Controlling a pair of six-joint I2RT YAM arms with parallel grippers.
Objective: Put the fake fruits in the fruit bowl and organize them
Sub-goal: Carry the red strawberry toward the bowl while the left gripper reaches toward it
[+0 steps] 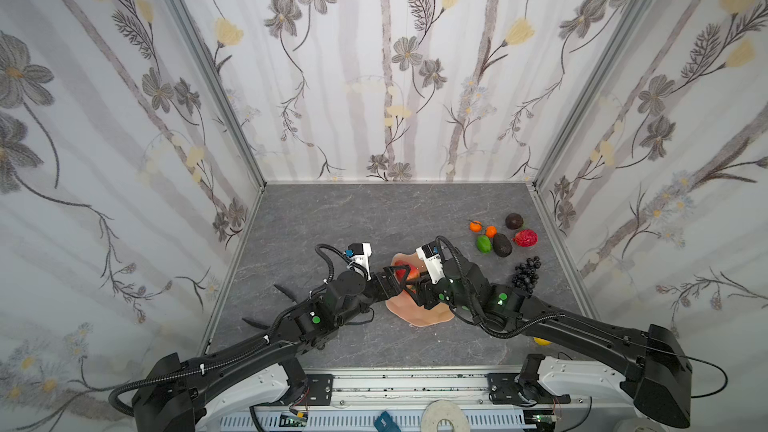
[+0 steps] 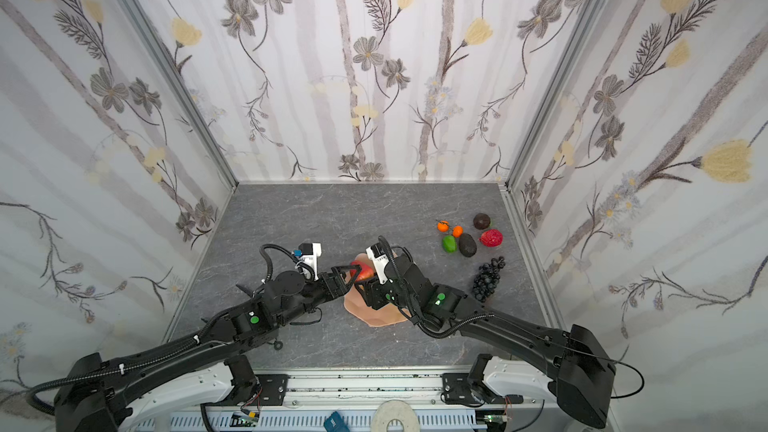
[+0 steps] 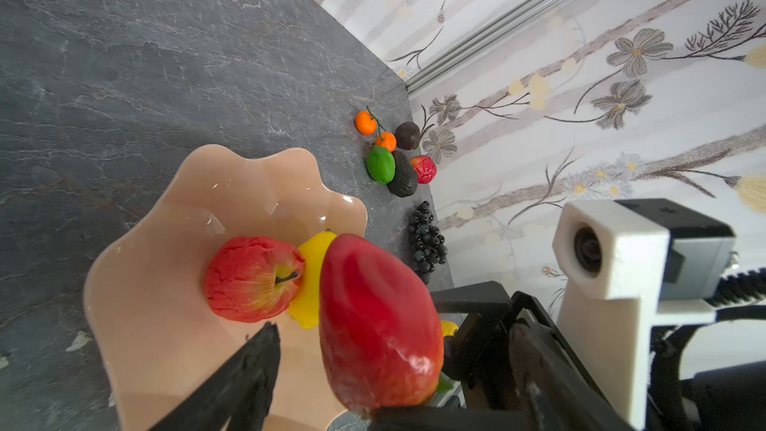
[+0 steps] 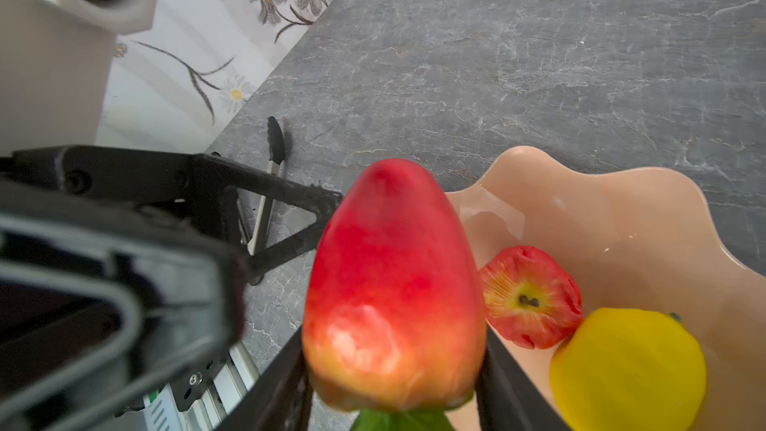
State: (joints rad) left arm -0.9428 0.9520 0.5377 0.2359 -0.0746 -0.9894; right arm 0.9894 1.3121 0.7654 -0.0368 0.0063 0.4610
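Two chunky matte black arms (image 1: 249, 351) on white shoulder bases (image 1: 266, 384), ribbed black cable conduit (image 1: 331, 265) strapped along them, green dot stickers (image 1: 316, 319) on joints, white boxy wrist-camera housings (image 1: 362, 254).

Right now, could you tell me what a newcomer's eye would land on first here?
The big red fruit stands out first, clamped in the right gripper over the left edge of the fruit bowl, with the left gripper open around it. A red apple and a yellow lemon lie side by side in the bowl. Loose fruits, a green lime and a dark grape bunch among them, cluster at the table's far right.
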